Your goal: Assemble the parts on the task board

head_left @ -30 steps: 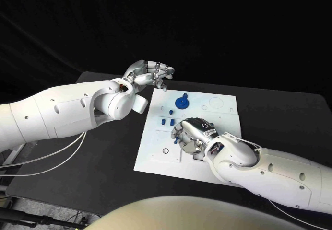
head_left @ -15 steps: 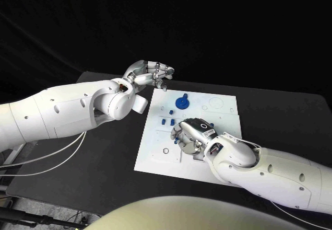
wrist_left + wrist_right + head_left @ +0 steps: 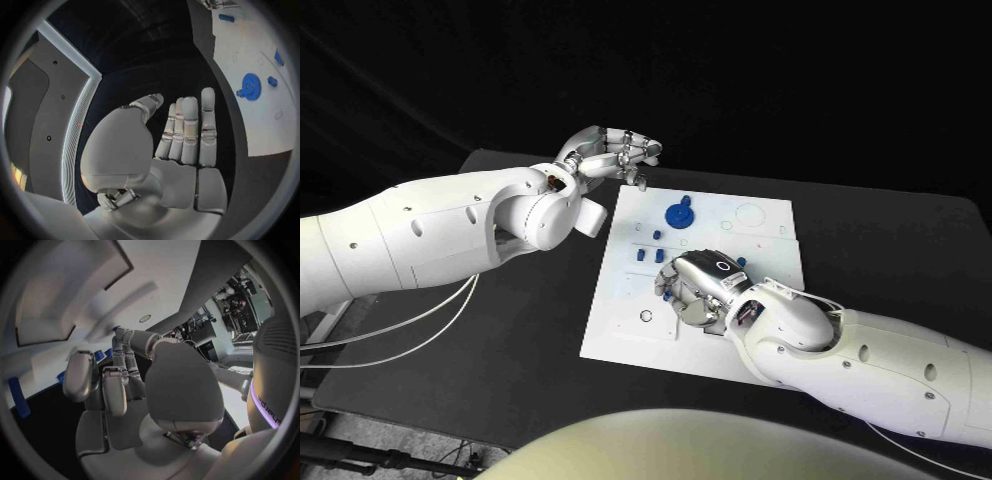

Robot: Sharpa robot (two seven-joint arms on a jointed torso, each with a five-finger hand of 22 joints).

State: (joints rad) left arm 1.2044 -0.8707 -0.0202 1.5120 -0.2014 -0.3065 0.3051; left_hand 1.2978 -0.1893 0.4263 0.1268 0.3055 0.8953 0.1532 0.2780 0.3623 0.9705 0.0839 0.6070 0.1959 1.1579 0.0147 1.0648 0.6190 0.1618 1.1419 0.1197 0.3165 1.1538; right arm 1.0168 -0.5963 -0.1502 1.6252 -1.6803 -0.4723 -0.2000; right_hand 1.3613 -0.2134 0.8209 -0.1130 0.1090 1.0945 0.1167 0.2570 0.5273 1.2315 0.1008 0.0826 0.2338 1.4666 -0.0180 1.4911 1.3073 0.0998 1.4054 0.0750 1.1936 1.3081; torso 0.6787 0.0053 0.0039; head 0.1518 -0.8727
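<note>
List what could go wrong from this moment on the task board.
1. The right hand sits low over the small blue parts on the task board; its fingers could knock loose pieces aside.
2. That hand hides the spot it works on from the head view, so a misaligned part might go unnoticed.
3. The left hand hovers off the board, not steadying it; the board could slide.

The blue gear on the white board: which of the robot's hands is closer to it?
Left, slightly. The left hand hovers off the task board beyond its far-left corner, while the right hand sits over the board's middle, nearer the robot than the blue gear.
</note>
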